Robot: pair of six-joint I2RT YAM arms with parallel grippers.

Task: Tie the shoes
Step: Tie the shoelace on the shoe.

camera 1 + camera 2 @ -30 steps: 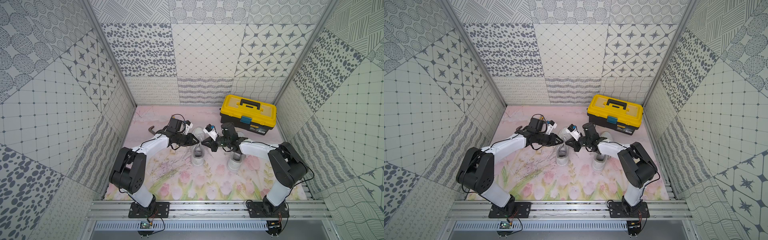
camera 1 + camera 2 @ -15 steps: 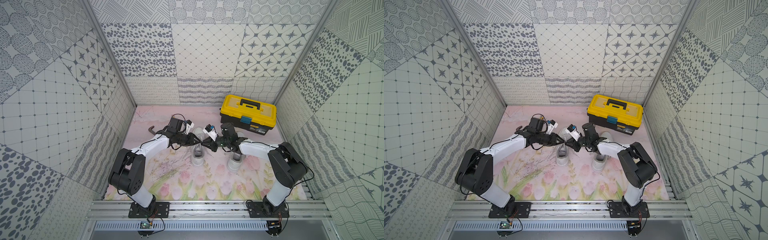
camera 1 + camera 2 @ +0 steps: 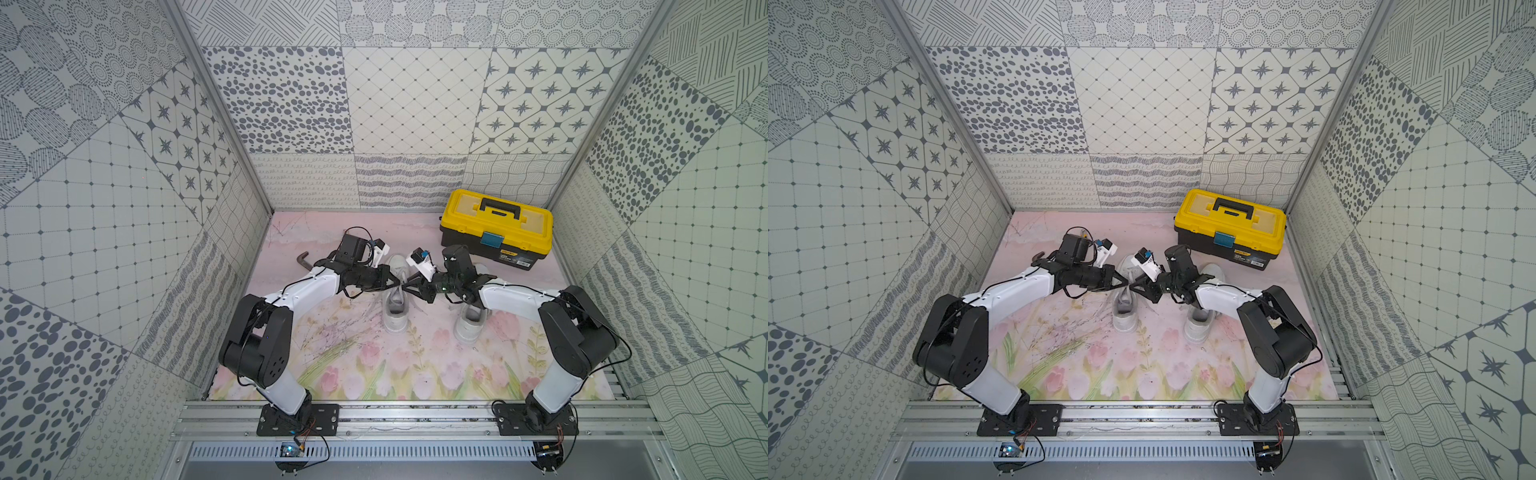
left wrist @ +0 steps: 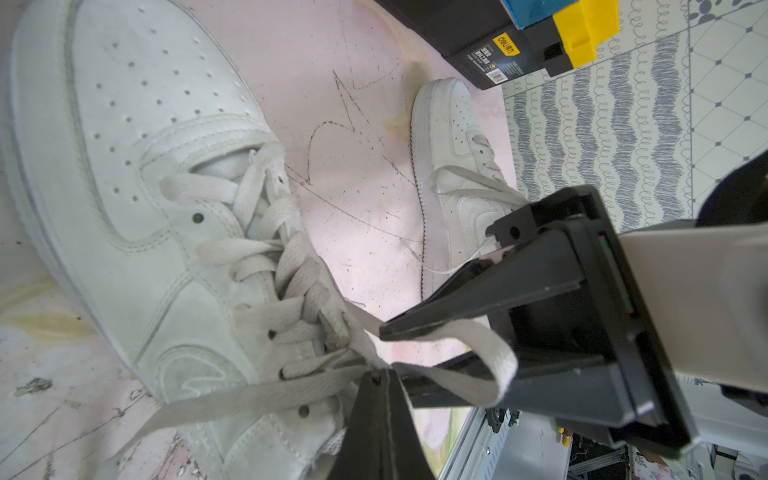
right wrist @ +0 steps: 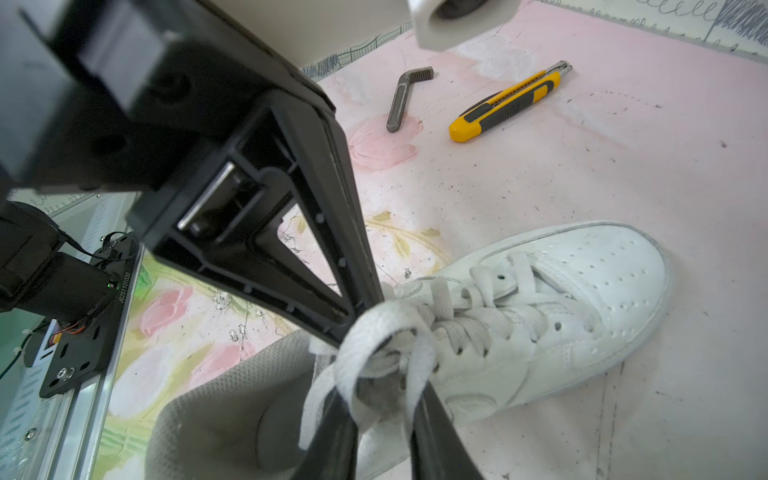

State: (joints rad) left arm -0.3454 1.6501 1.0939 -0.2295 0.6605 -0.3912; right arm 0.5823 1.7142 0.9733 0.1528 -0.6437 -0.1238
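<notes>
The yellow-lidded toolbox (image 4: pixel 490 45) carries a black label with the word "deli" in yellow, small white print and a barcode; only the left wrist view shows this legibly. A white serial code is printed on an arm base in the right wrist view, too small to read surely.

Two white shoes stand on the floral counter (image 3: pixel 353 365), toes toward the back wall: one shoe (image 3: pixel 397 309) in the middle between the arms, the second shoe (image 3: pixel 469 324) just beside it, near the toolbox.

The left claw (image 4: pixel 380 376) is clenched on a flat grey lace (image 4: pixel 498 365) of the middle shoe, right at the top eyelets. The right claw (image 5: pixel 378 386) has its jaws apart, tips almost meeting the left claw's, with a loop of that lace draped loosely between and over its fingers.

In both top views the claws meet as dark points above the shoe and the pale lace can be made out, running up to them. The right wrist view alone shows one yellow-and-black utility knife (image 5: pixel 505 104) lying beside one grey hex key (image 5: pixel 401 99); a top view shows only the key.
</notes>
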